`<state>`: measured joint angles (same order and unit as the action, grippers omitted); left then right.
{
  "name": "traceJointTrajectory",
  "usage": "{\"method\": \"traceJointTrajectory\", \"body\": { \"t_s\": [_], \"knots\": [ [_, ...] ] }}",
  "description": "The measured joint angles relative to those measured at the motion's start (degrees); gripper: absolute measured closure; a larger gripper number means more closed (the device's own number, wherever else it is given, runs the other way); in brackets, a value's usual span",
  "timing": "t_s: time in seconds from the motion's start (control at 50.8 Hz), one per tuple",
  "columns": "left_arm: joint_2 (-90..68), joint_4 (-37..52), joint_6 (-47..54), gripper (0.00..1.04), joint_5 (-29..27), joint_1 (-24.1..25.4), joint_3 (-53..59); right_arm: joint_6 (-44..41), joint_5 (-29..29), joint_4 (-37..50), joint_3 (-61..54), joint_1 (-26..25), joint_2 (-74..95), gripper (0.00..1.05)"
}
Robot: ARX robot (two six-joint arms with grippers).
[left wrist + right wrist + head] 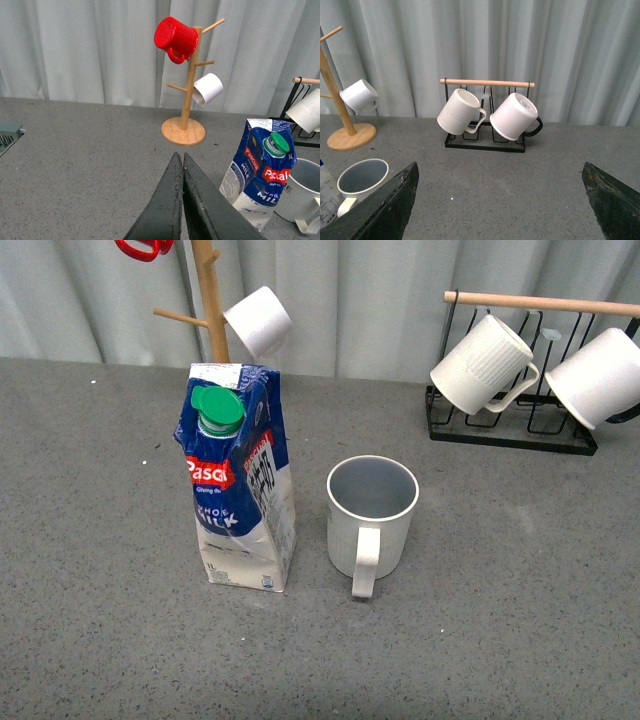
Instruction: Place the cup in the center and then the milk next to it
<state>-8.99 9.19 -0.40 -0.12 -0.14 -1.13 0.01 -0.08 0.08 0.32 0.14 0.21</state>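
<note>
Dented gable-top milk (pixel 240 480) upright beside smooth ceramic cup (pixel 371 517) on speckled grey tabletop (pixel 500 620). Left gripper (pixel 182 165) pressed together, empty; right gripper (pixel 500 200) spread wide.

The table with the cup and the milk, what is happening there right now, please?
Nothing is being held at this moment. The cup stands upright near the middle of the grey table, and the milk stands upright beside it, with a small gap between them. The left pincer is shut and empty, hanging clear of the milk. The right pincer is open and empty. Both items look placed.
</note>
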Motion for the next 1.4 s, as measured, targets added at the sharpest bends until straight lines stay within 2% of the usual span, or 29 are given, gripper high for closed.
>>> {"method": "traceJointTrajectory", "body": {
  "t_s": [0.098, 0.354, 0.473, 0.945, 1.398],
  "knots": [
    [6.6, -8.26, 0.04, 1.01, 0.13, 0.0, 0.0, 0.0, 0.0, 0.0, 0.0, 0.0, 0.0, 0.09],
    [8.68, -9.14, -0.02, 1.0, 0.13, 0.0, 0.0, 0.0, 0.0, 0.0, 0.0, 0.0, 0.0, 0.09],
    [8.7, -9.16, 0.0, 0.78, 0.13, 0.0, 0.0, 0.0, 0.0, 0.0, 0.0, 0.0, 0.0, 0.09],
    [8.72, -9.16, 0.11, 0.05, 0.13, 0.0, 0.0, 0.0, 0.0, 0.0, 0.0, 0.0, 0.0, 0.09],
    [8.72, -9.16, 0.15, 0.07, 0.13, 0.0, 0.0, 0.0, 0.0, 0.0, 0.0, 0.0, 0.0, 0.09]
  ]
}}
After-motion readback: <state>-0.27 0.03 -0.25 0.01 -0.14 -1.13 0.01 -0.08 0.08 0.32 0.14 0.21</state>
